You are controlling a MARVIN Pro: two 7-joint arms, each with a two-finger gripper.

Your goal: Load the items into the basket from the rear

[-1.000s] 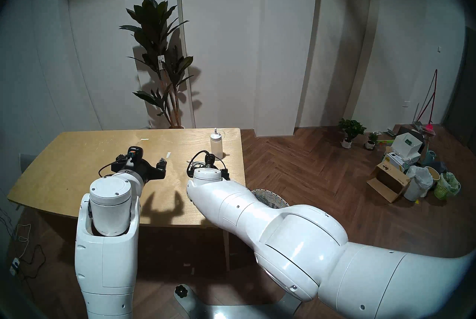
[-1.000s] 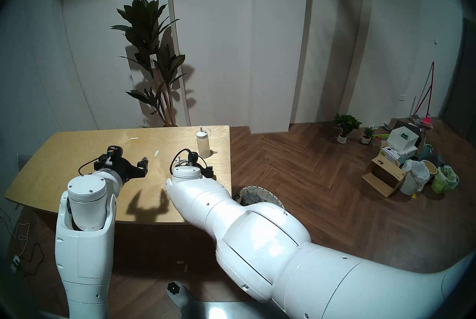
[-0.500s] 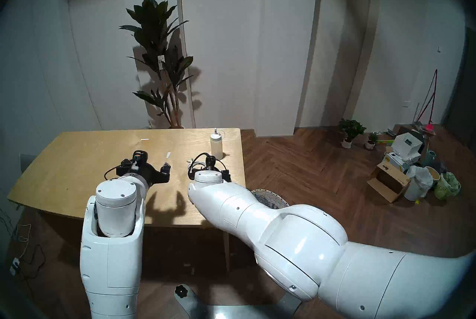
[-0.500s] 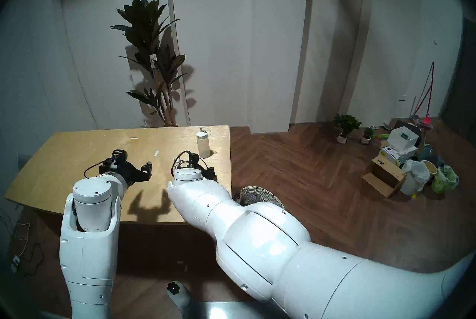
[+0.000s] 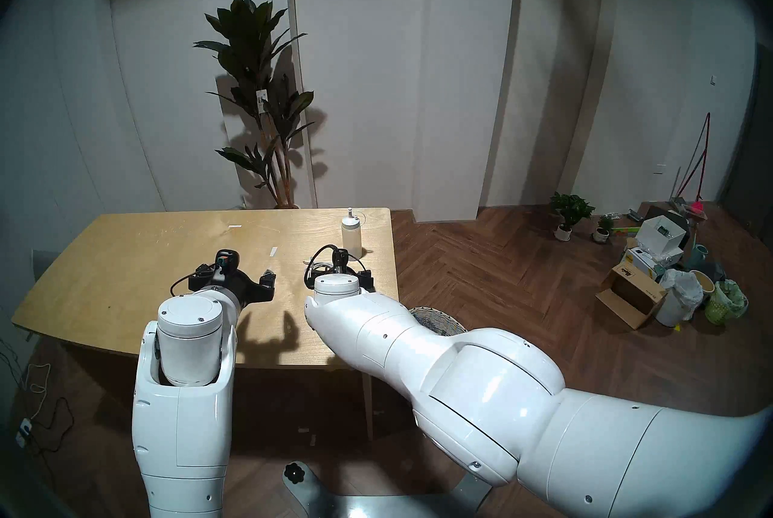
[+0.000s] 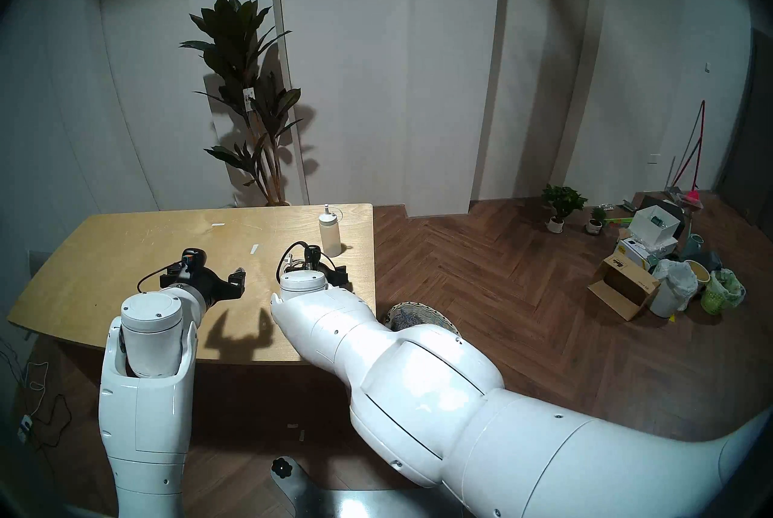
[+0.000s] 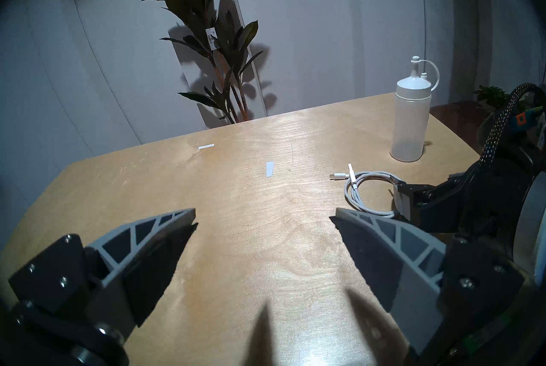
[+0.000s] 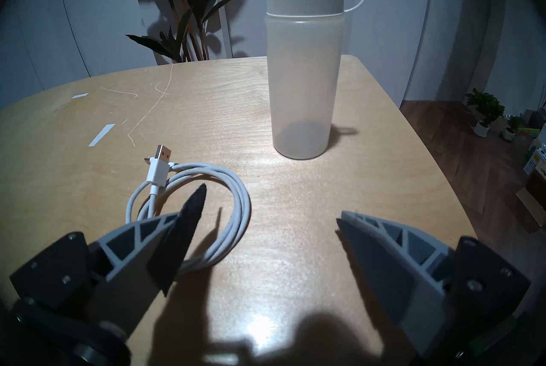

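A translucent white squeeze bottle (image 8: 304, 75) stands upright near the table's far right corner (image 5: 351, 239) (image 7: 410, 120). A coiled white cable (image 8: 192, 197) lies flat in front of it and also shows in the left wrist view (image 7: 369, 194). My right gripper (image 8: 271, 203) is open just above the table, its left finger over the coil and the bottle ahead. My left gripper (image 7: 266, 214) is open and empty over bare table, left of the cable. The wicker basket (image 5: 439, 322) stands on the floor by the table's right side, partly hidden by my right arm.
Two white tape strips (image 7: 270, 169) lie on the wooden table (image 5: 125, 253). A tall potted plant (image 5: 259, 107) stands behind the table. Cardboard boxes (image 5: 631, 295), a lime-green mesh basket (image 5: 719, 306) and small plants (image 5: 569, 212) sit on the floor at the far right.
My left arm has moved down a little, gripper still open. My right gripper has hardly moved. The bottle and the cable have not moved.
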